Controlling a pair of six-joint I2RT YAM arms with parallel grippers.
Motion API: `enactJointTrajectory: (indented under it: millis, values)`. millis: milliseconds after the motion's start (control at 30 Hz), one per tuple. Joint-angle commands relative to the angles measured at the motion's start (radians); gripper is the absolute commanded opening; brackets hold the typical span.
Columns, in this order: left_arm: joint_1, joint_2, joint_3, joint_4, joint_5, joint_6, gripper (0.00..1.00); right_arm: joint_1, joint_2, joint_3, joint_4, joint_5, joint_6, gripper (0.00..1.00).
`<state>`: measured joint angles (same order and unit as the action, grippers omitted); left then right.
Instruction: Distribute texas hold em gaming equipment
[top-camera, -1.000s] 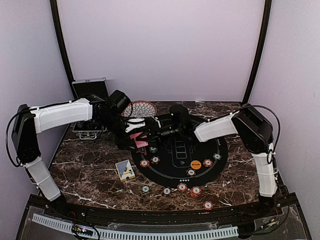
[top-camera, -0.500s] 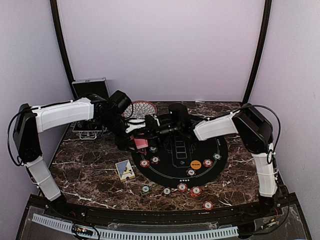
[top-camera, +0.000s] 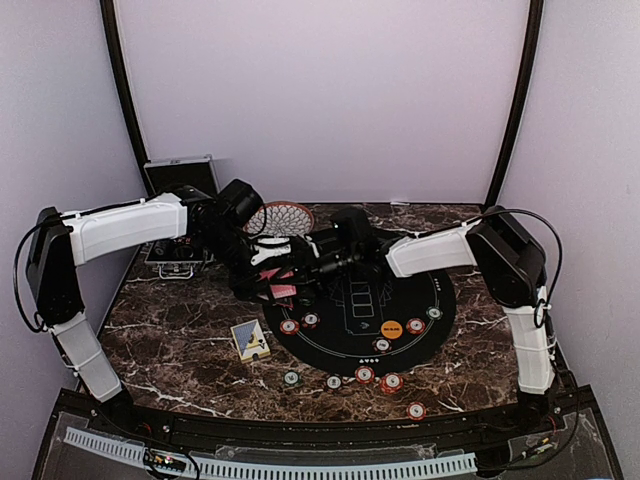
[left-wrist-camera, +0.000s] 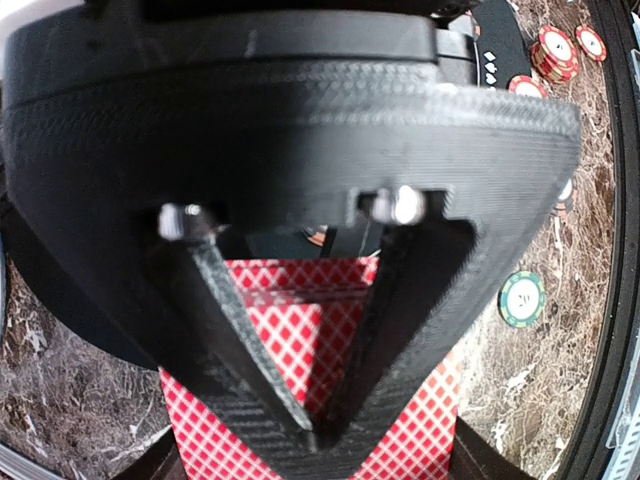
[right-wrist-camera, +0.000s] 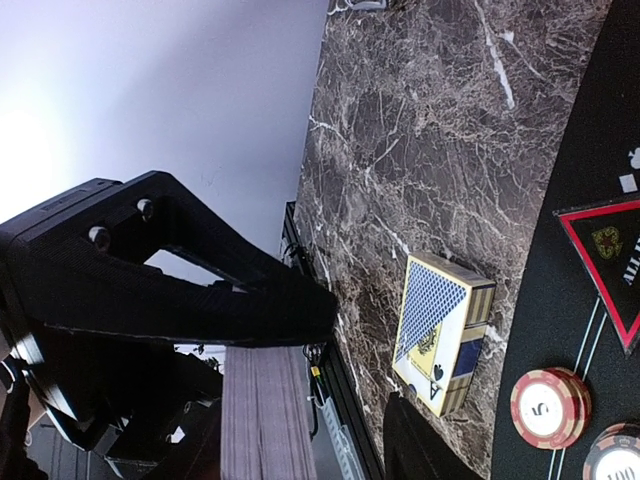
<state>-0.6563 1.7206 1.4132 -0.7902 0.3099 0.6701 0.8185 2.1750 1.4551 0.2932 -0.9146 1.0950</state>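
Half done, judging by layout.
Pinching red-backed playing cards (left-wrist-camera: 300, 335) in clamped left gripper (left-wrist-camera: 315, 440) at black round mat's (top-camera: 345, 350) left edge; hovering half-spread, empty right gripper (right-wrist-camera: 362, 360) alongside; leaving striped round poker chips (top-camera: 365, 374) spread on mat.

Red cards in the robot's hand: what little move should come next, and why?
Probably the right gripper should ease in and pinch just one card. The left gripper is shut on the red cards, and in the top view the right one sits open right next to them, holding nothing. So a card looks ready to be pulled off and dealt.
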Motion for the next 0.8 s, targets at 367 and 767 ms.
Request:
enactJointTrajectory:
  millis: [367,767]
  values:
    - [0.008,-0.055,-0.011,-0.004,0.02,0.001,0.28,-0.02,-0.063,-0.017,-0.11,0.046,-0.093,0.45]
    - [0.019,-0.065,-0.042,0.016,0.014,-0.004,0.25,-0.028,-0.106,-0.054,-0.111,0.048,-0.1,0.43]
